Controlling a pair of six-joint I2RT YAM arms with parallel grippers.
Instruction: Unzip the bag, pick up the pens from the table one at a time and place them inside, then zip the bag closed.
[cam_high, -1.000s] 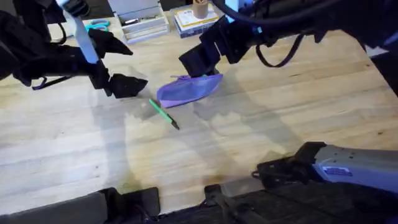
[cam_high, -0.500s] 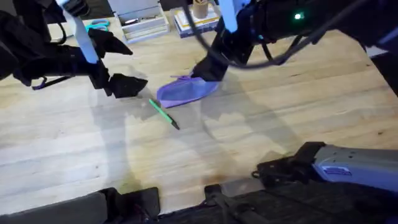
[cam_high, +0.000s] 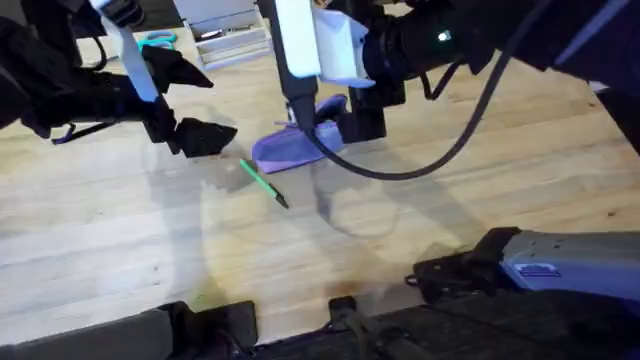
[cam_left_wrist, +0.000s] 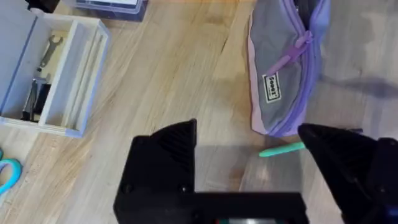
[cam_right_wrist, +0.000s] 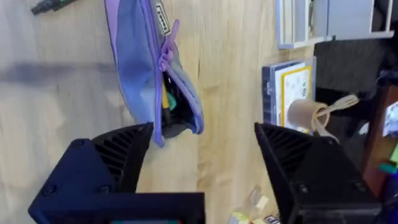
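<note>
Bag: your soft lilac fabric bag (cam_high: 300, 146) lies near mid-table; its zipper is parted at 1 end, showing a dark inside with something yellow and green in it, and a purple pull tab (cam_right_wrist: 166, 45) hangs loose.
Pen: 1 thin green pen (cam_high: 262, 183) with a dark tip lies on the table (cam_high: 420, 240) just beside the bag.
Table: pale joined planks, visible grain.
Left gripper (cam_left_wrist: 249, 162): black fingers spread apart, holding nothing, near the pen.
Right gripper (cam_right_wrist: 202, 155): fingers wide apart, nothing between them, over the bag's open end.
Around you: a grey tool box (cam_left_wrist: 53, 74), teal scissors (cam_high: 157, 41), books and a cup (cam_right_wrist: 309, 114) along the far edge.
</note>
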